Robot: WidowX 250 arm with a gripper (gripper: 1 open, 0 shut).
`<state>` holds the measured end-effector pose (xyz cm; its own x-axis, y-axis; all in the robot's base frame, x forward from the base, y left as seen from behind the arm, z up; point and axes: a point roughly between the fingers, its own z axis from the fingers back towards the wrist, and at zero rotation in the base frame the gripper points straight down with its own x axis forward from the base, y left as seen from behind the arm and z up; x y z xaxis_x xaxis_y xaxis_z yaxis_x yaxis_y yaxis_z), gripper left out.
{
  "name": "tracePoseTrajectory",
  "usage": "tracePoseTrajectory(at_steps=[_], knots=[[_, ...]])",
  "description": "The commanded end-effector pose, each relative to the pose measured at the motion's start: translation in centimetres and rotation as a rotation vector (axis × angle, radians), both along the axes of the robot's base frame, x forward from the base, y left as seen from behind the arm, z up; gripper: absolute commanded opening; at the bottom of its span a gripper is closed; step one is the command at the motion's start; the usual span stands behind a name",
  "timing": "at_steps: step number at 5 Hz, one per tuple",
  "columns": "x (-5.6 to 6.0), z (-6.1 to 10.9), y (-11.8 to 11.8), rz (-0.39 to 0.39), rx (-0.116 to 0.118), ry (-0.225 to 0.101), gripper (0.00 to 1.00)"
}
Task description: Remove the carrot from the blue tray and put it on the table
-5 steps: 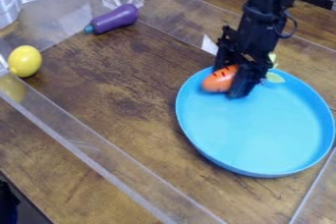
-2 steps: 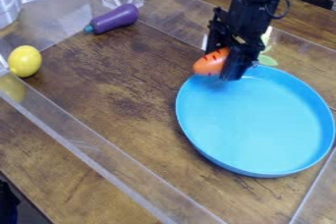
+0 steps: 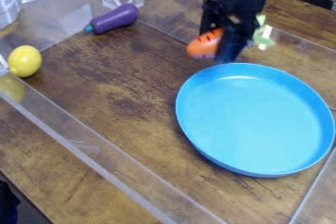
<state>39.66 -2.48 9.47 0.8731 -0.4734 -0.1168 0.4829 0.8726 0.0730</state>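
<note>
The carrot (image 3: 205, 43) is orange, with its green top (image 3: 262, 37) sticking out to the right of the fingers. My black gripper (image 3: 226, 41) is shut on it and points straight down. Carrot and gripper hang in the air just beyond the far left rim of the blue tray (image 3: 256, 120), over the dark wood table (image 3: 105, 100). The tray is a large round bright blue plate with nothing on it, lying at the right of the view.
A yellow ball (image 3: 24, 61) lies at the left edge of the table. A purple eggplant (image 3: 116, 18) lies at the back left. Clear acrylic strips (image 3: 92, 149) run along the table's edges.
The gripper has lifted the carrot off the tray's left part and carried it up and toward the back left, past the rim. The tray, ball and eggplant stayed put.
</note>
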Motion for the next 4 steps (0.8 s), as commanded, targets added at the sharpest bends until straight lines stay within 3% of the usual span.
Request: tracePoseTrajectory(at_steps=[1, 2, 4], knots=[[-1.1, 5.3, 2.5, 0.075, 0.012, -0.108, 0.0], [-2.5, 6.4, 3.7, 0.122, 0.02, -0.118, 0.0], [-4.5, 5.4, 6.0, 0.157, 0.029, -0.092, 0.0]])
